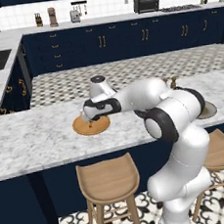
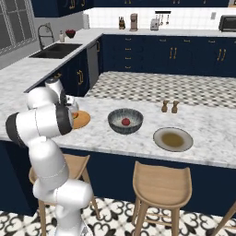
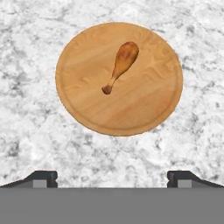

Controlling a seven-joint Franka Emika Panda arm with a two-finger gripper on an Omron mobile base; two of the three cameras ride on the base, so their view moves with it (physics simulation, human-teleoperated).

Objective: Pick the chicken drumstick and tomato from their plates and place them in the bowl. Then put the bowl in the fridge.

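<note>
Arm hides most of wood plate (image 2: 82, 120) in right base view, much of grey-rimmed plate (image 1: 210, 110) in left. Fingertips (image 3: 43, 178) visible near bottom edge in hand view.

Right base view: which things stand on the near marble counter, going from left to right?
Wooden plate → bowl with the tomato inside → two small shakers → grey-rimmed plate.

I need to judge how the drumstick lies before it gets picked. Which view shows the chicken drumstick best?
The hand view: the chicken drumstick lies unobstructed on the wooden plate, bulbous end and thin bone both clear. In the left base view the arm hides most of the drumstick, leaving a tiny speck; in the right base view the arm hides it.
</note>
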